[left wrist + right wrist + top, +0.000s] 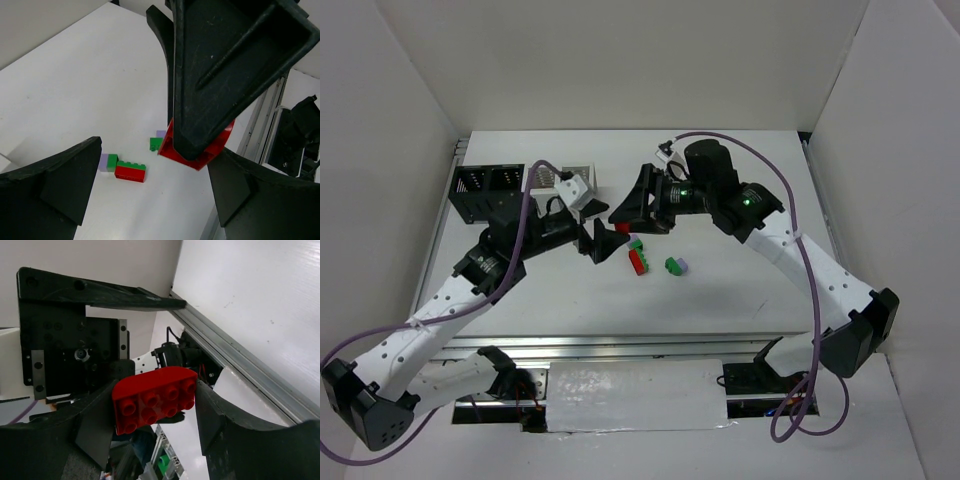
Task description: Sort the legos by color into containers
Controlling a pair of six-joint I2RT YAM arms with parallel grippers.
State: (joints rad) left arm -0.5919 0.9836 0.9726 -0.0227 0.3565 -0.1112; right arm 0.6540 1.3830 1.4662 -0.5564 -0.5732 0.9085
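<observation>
So the right gripper (624, 220) has its fingers pinched partway in on a red brick (152, 405), held up off the table (740, 290), while the left gripper (155, 190) hangs wide open and empty just beside it. My worry is they're way too close: any swing toward the white containers (578, 180) or the black container (480, 190) could clip the left gripper and knock the brick loose. If it drops, it probably lands among the loose legos (655, 262) on the table, and the left arm looks to be moving in to take the brick.
</observation>
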